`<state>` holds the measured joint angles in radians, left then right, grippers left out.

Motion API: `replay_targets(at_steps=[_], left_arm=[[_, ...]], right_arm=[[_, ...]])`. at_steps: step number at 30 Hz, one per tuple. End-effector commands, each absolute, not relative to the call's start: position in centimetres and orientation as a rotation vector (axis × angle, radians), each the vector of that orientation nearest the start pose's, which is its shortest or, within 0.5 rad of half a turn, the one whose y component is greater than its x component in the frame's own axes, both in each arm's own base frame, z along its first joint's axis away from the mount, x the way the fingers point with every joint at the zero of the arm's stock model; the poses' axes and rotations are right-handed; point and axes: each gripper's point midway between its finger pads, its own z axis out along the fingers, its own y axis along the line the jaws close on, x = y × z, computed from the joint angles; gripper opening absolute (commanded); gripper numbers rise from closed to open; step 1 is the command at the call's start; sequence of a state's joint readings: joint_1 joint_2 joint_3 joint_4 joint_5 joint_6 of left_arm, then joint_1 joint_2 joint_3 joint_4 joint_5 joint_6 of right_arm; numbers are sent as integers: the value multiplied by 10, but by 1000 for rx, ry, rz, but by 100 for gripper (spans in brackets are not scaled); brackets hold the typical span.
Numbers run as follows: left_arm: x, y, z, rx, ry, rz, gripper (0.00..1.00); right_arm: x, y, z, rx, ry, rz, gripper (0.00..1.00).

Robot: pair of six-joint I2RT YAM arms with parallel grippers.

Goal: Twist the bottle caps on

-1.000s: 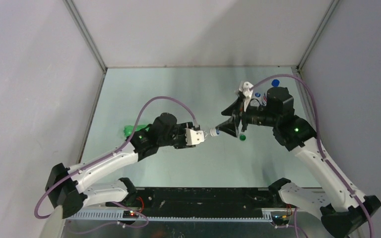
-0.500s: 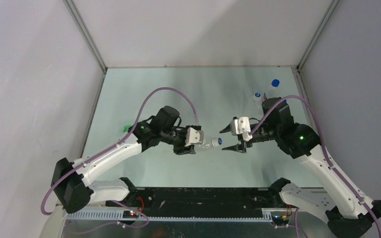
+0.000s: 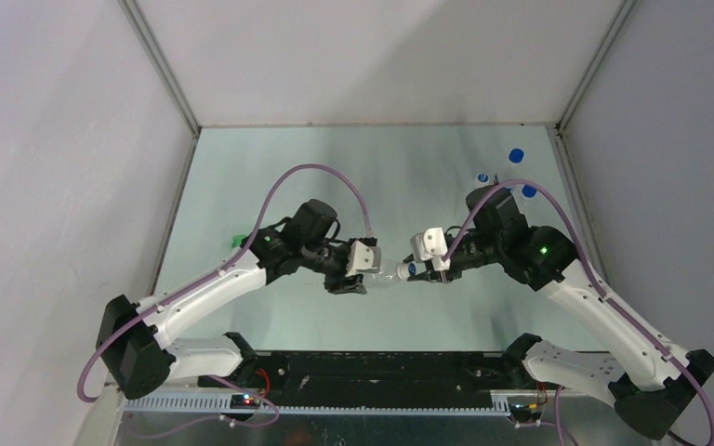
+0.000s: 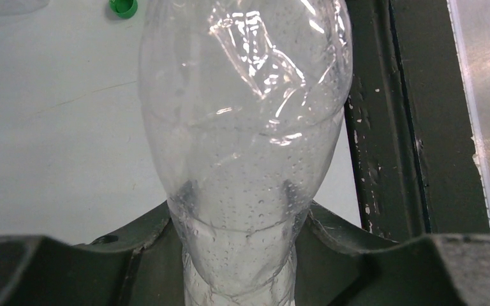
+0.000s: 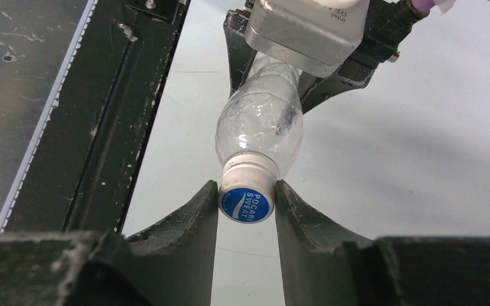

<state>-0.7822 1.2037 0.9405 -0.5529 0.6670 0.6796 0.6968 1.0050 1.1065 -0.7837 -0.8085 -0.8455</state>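
Observation:
A clear colourless bottle (image 3: 387, 272) is held tilted above the table between the two arms. My left gripper (image 3: 358, 276) is shut on its body, the fingers (image 4: 137, 236) pressing both sides of the bottle (image 4: 242, 127). A white cap with a blue printed top (image 5: 247, 203) sits on the bottle's neck. My right gripper (image 5: 247, 191) is shut on this cap, both fingers (image 5: 194, 217) touching its sides. A green cap (image 4: 123, 6) lies on the table beyond the bottle. The translucent green bottle (image 3: 238, 242) peeks out behind my left arm.
Two bright blue caps (image 3: 517, 155) lie near the table's far right corner. The black base rail (image 3: 381, 372) runs along the near edge. Grey walls enclose the table on the left, back and right.
My right gripper has moved a little down and across at the bottle's mouth and closed its jaws onto the cap. My left arm shifted the bottle slightly forward and then held still.

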Motion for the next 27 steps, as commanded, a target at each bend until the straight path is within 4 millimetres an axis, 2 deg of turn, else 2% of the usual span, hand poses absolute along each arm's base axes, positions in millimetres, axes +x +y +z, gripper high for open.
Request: replay_targets(at_steps=[1, 3, 6, 7, 8, 11, 12, 13, 14, 15, 16, 17, 18, 19, 20, 21, 25, 27], left_arm=[[160, -290, 193, 1726, 1425, -874, 0], [164, -290, 195, 1706, 1424, -853, 0], [177, -290, 197, 1633, 1457, -788, 0], [183, -292, 205, 1594, 1432, -764, 0], [189, -290, 200, 1555, 1470, -727, 0], [202, -290, 209, 1472, 1419, -610, 0], [212, -284, 214, 1426, 1418, -515, 0], [213, -286, 215, 1413, 1390, -476, 0], [224, -276, 223, 1359, 1378, -368, 0], [231, -273, 222, 1334, 1352, -265, 0], [234, -272, 236, 1286, 1297, -219, 0], [236, -267, 230, 1291, 1276, -125, 0], [238, -266, 245, 1239, 1222, -89, 0], [237, -261, 237, 1257, 1204, 4, 0], [238, -259, 246, 1225, 1168, 43, 0], [238, -254, 243, 1240, 1150, 137, 0], [239, -246, 241, 1247, 1102, 323, 0], [238, -245, 237, 1264, 1122, 333, 0]], right_arm=[[141, 254, 262, -1754, 1216, 792, 34], [142, 255, 262, -1729, 1254, 813, 25], [147, 262, 265, -1624, 1382, 887, 2], [148, 264, 264, -1598, 1419, 905, 0], [152, 267, 263, -1532, 1505, 937, 0], [168, 275, 260, -1331, 1715, 990, 0], [174, 280, 257, -1205, 1828, 1038, 0], [178, 281, 258, -1064, 1941, 1099, 0], [190, 283, 255, -974, 1997, 1115, 0], [196, 289, 251, -819, 2111, 1183, 0], [205, 286, 250, -718, 2158, 1199, 0], [210, 289, 247, -559, 2256, 1257, 0], [216, 287, 244, -465, 2301, 1278, 0], [220, 289, 240, -337, 2371, 1316, 0], [225, 288, 238, -262, 2400, 1325, 0], [229, 291, 235, -176, 2430, 1355, 0], [239, 298, 237, -92, 2405, 1399, 0], [243, 297, 240, -104, 2379, 1385, 0]])
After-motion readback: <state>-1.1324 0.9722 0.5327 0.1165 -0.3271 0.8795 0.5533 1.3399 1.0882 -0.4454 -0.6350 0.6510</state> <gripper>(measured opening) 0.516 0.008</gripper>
